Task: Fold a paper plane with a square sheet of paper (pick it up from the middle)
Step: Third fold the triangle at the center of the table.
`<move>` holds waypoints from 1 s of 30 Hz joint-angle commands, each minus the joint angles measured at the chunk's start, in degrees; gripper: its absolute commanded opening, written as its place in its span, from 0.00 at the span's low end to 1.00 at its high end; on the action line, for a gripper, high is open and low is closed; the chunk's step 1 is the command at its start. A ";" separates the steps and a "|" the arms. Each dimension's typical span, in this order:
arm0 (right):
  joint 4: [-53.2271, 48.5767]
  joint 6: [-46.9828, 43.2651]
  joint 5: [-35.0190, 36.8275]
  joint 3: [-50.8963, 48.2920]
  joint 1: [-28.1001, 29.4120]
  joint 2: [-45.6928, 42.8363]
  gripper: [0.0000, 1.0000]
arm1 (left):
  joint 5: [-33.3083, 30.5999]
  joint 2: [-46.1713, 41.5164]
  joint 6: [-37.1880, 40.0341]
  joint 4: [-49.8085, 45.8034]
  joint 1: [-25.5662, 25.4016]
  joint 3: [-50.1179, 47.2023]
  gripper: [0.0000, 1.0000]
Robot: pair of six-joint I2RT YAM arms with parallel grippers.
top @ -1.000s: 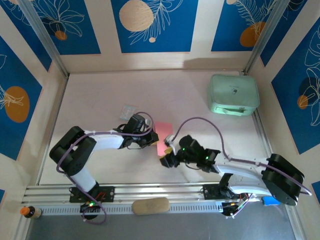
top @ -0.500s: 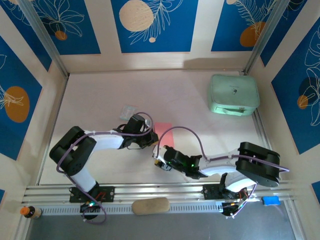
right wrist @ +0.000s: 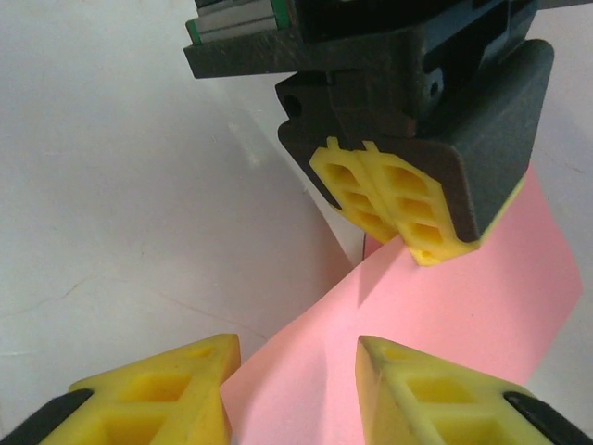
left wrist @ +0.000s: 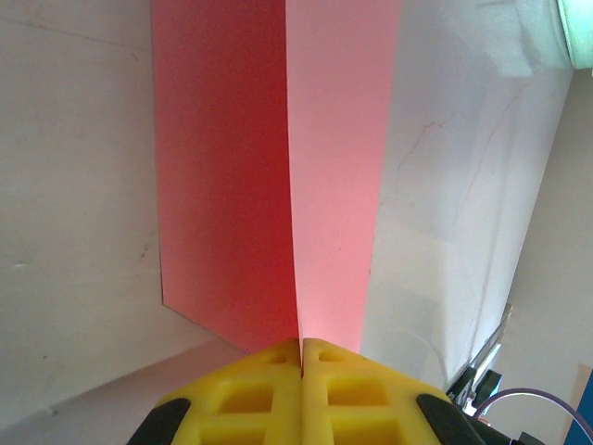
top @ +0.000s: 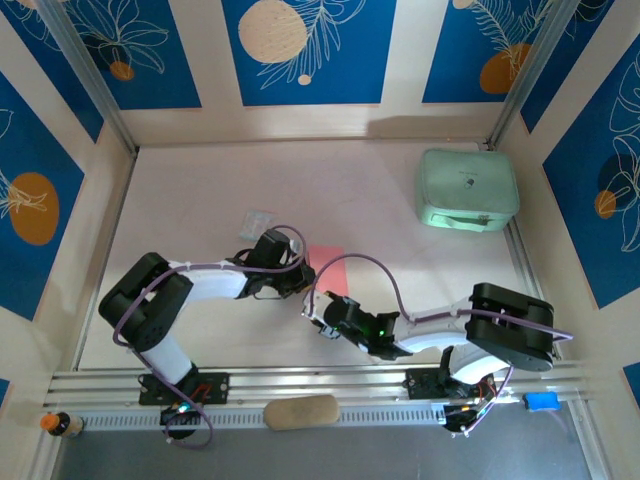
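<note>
I am looking down on a pale bench [top: 200,180] boxed in by cream walls with blue leaf-print panels. The square sheet of paper [top: 328,262] is sitting near the middle of the bench, a little toward the near edge. The left gripper [top: 305,278] is pinching it at its near-left side. In the left wrist view the yellow fingertips are pressing together on the sheet [left wrist: 278,167], which is bending along a line running away from them, with one side in darker shade.

The right gripper [top: 318,322] is hovering just beside the paper, on its near side. In the right wrist view its jaws are standing apart, with the sheet's near part [right wrist: 445,306] lying in the gap and nothing clamped. The left gripper [right wrist: 398,209] is facing it there, tips on the paper.

A mint-green case [top: 467,190] is resting by the far right corner. A clear packet [top: 259,221] is lying left of centre, and a tan pad [top: 301,411] is lying along the near rail.
</note>
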 commanded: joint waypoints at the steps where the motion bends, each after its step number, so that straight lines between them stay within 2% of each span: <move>1: 1.54 0.54 0.60 -0.92 0.10 -1.94 0.34 | 0.38 -1.34 -0.28 -0.47 0.69 -0.33 0.00; 14: 1.78 2.34 0.03 -1.13 -0.58 -2.55 0.22 | 0.12 -1.73 -0.28 -0.73 0.65 -0.46 0.00; 25: 2.19 3.22 -0.92 -1.22 -1.21 -2.84 0.27 | -0.03 -1.64 -0.44 -0.66 0.70 -0.28 0.00; 30: 1.91 3.74 -1.38 -1.04 -1.40 -2.62 0.23 | 0.00 -1.55 -0.58 -0.56 0.70 -0.28 0.00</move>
